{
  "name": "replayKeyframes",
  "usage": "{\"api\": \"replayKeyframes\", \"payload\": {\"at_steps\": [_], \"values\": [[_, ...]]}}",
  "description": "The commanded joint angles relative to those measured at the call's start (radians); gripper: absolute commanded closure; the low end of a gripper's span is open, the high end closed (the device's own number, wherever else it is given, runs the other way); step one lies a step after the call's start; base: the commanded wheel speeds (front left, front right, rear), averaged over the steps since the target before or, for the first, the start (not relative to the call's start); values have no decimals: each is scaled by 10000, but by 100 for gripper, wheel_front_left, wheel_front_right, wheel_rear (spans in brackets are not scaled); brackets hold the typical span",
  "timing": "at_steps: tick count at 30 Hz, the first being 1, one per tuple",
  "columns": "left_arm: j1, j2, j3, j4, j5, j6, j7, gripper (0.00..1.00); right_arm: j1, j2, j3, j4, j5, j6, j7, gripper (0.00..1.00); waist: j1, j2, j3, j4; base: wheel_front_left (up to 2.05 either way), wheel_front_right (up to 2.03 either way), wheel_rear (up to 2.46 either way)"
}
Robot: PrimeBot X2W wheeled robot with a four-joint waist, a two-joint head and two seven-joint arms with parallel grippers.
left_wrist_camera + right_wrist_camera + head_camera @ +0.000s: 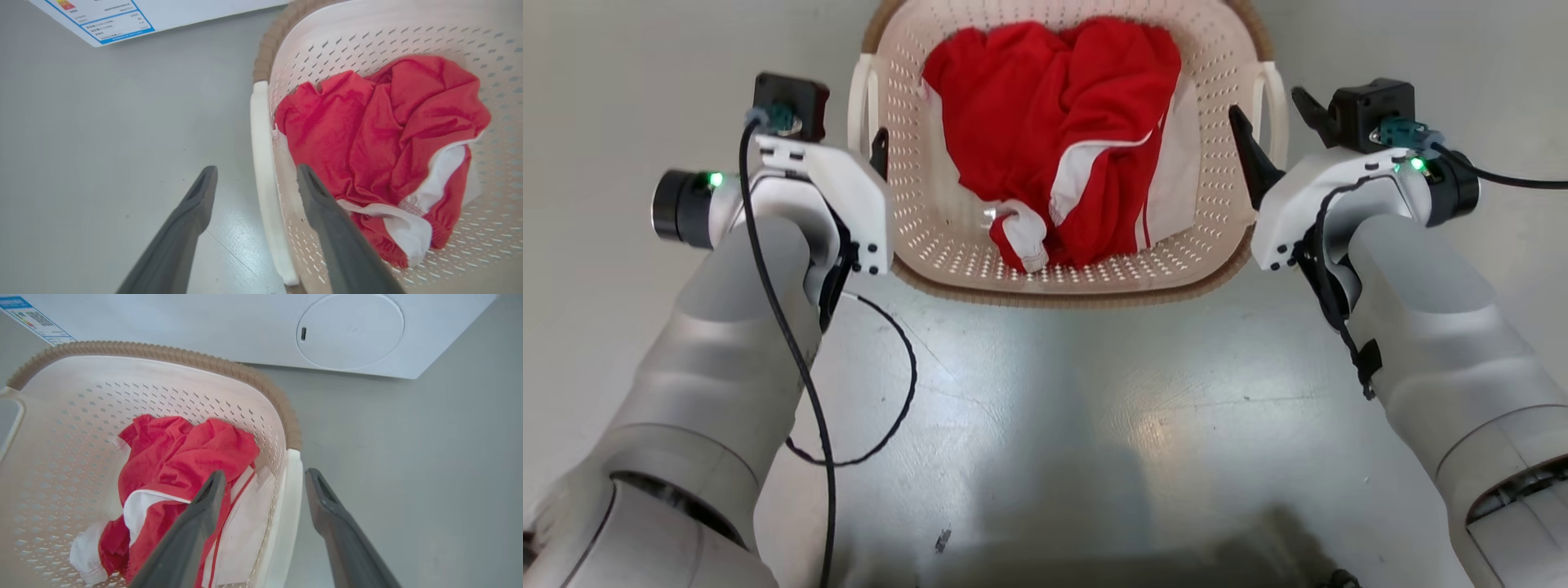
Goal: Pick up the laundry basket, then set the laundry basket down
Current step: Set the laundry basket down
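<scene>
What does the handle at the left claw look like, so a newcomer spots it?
Before the white washing machine sits the laundry basket on the floor. On its left side runs a white loop handle, smooth where the neighbouring rim is brown and woven, framed by the open left claw.

**Left gripper straddles the basket's handle**

The laundry basket (367,36) has a brown woven-look rim and a white loop handle (263,163) on its left side. The left gripper (257,169) is spread wide across that handle: one dark finger (192,212) lies outside the basket over the grey floor (102,143), the other inside it against the perforated wall. Whether either touches the handle cannot be told. A crumpled red-and-white garment (380,134) lies in the basket. Beyond the basket stands a white appliance (184,10) with a blue-edged label (106,22).
</scene>
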Motion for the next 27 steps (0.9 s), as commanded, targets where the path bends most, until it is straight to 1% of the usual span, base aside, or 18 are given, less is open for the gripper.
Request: {"api": "replayKeyframes", "payload": {"at_steps": [1,3,7,10,14,20,21,27], "values": [[365,308,220,-35,-130,78,-235,0,469,216,-99,-364,-214,60,-132,0,0,0,-317,-32,0,0,0],[443,290,257,-35,-182,38,-337,0,538,216,-216,-478,-317,60,-133,0,0,0,-444,-38,0,0,0],[724,233,489,-69,-418,-28,-863,0,919,216,-789,-999,-839,60,-135,0,0,0,-1002,-45,0,0,0],[973,214,873,-241,-750,-153,-1146,0,1279,216,-1298,-1491,-1365,60,-135,0,0,0,-1464,-60,0,0,0],[1398,303,1008,-490,-731,-237,-1256,0,1880,216,-2168,-2267,-2231,60,-136,0,0,0,-2133,-48,0,0,0],[2151,779,1696,-1931,-364,-77,-1269,0,2932,216,-3350,-3582,-3438,60,-136,0,0,0,-3138,0,0,0,0],[2532,897,2012,-2411,-214,-37,-1270,0,3277,216,-3550,-3952,-3629,60,-136,0,0,0,-3490,-5,0,0,0],[3920,1083,3306,-3883,224,54,-1271,0,4267,216,-3975,-4858,-3919,60,-137,0,0,0,-4623,-82,0,0,0]]}}
